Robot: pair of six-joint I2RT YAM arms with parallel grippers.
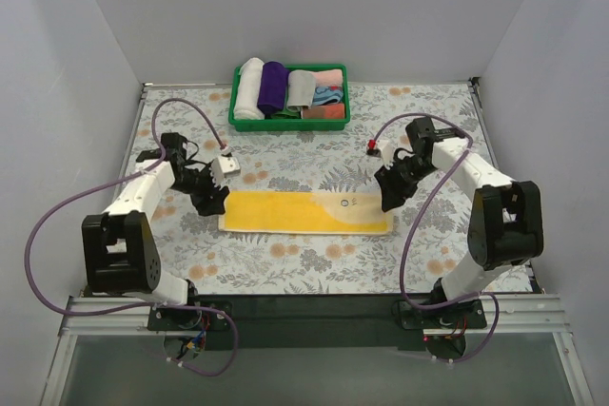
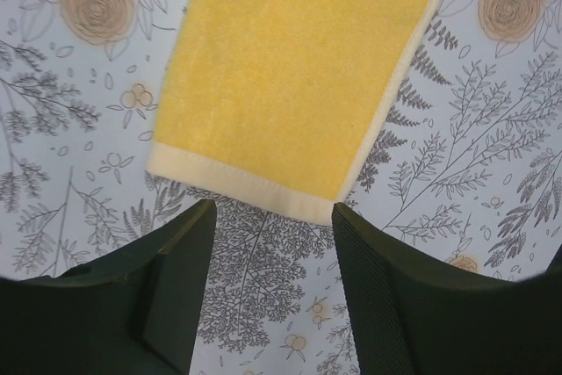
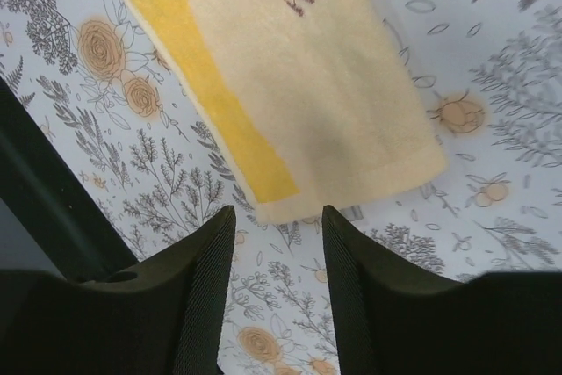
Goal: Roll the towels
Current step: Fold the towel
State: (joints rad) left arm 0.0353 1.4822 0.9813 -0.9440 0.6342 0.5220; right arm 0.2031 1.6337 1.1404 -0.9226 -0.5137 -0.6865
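A yellow towel (image 1: pixel 304 212) lies flat as a long strip on the flowered table, its right part pale yellow with small printed marks. My left gripper (image 1: pixel 211 199) is open just off its left end; in the left wrist view the towel's hemmed end (image 2: pixel 263 191) lies just beyond my left gripper (image 2: pixel 272 217). My right gripper (image 1: pixel 388 199) is open at the towel's right end; in the right wrist view the pale end (image 3: pixel 351 129) lies just beyond my right gripper (image 3: pixel 278 217). A grey roll (image 1: pixel 299 89) sits in the green basket.
A green basket (image 1: pixel 290 123) at the back centre holds a white roll (image 1: pixel 249 88), a purple roll (image 1: pixel 272 87), and pink and blue folded cloths (image 1: pixel 329 92). White walls enclose the table on three sides. Purple cables loop beside both arms.
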